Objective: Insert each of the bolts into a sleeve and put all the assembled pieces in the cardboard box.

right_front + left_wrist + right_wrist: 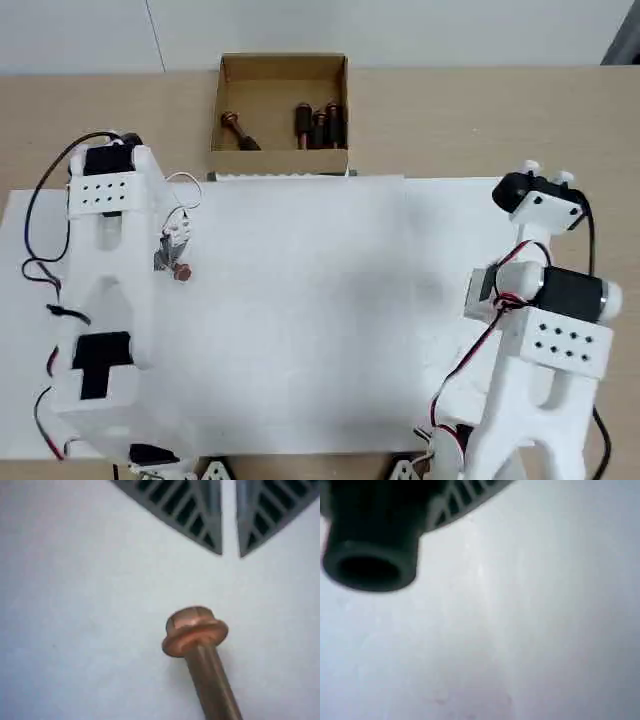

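1. Hovering over the 9 o'clock side of the white sheet, the left gripper points down at the paper. Its jaws are all but closed, with a thin slit of sheet showing between them, and they hold nothing.
2. One copper bolt lies flat on the sheet just beyond the jaw tips and apart from them. Its flanged head is turned towards them and its shank runs away out of the left wrist view. In the high view it sits just beside the gripper, at its 5 o'clock.
3. At the sheet's 2 o'clock corner, the right gripper has its jaws closed on a black sleeve, whose open end faces the white paper.
4. A cardboard box stands open-topped at 12 o'clock on the wooden worktop, off the sheet. Its near wall runs along the sheet's far edge.
5. Inside the box, several assembled pieces cluster towards the 3 o'clock wall, and one more piece lies aslant near the 9 o'clock wall.
6. The left arm covers the sheet's 9 o'clock edge and the right arm its 3 o'clock edge. The two are well apart, with the sheet's broad middle between them and the box.
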### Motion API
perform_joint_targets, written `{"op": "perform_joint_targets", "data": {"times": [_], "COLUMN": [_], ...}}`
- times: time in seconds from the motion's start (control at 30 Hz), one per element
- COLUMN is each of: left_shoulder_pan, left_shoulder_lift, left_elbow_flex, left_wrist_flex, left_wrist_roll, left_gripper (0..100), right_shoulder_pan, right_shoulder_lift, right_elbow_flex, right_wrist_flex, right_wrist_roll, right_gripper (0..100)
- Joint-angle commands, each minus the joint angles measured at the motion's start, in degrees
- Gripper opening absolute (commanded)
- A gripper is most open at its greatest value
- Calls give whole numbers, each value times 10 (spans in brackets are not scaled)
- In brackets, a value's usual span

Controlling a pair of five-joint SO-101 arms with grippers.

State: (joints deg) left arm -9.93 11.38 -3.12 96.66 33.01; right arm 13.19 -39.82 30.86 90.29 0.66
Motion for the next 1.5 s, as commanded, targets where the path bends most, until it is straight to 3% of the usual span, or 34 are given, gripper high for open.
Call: {"op": "perform_joint_targets", "data": {"times": [0.0, 0.13, 0.33, 0.67, 0.93, 1.37, 1.47], "left_shoulder_pan": [-4, -4, -4, -17, -70, -51, -50], "left_shoulder_lift": [12, 47, 60, 65, 66, 167, 171], "left_elbow_flex": [-24, -26, -26, -26, -23, -27, -27], "left_wrist_flex": [-28, -44, -48, -105, -132, -134, -134], "left_wrist_roll": [4, 3, 1, -2, -30, -15, -15], "left_gripper": [8, 28, 145, 144, 145, 142, 77], "right_shoulder_pan": [5, 5, 5, 4, 2, 1, 1], "right_shoulder_lift": [-15, -16, -16, -16, -15, -15, -15], "right_elbow_flex": [6, 22, 24, 24, 24, 24, 24], "right_wrist_flex": [-4, -4, -4, -8, -10, -18, -18], "right_wrist_roll": [-3, -3, -3, -3, -3, -3, -3], "right_gripper": [4, 4, 4, 4, 4, 4, 4]}}
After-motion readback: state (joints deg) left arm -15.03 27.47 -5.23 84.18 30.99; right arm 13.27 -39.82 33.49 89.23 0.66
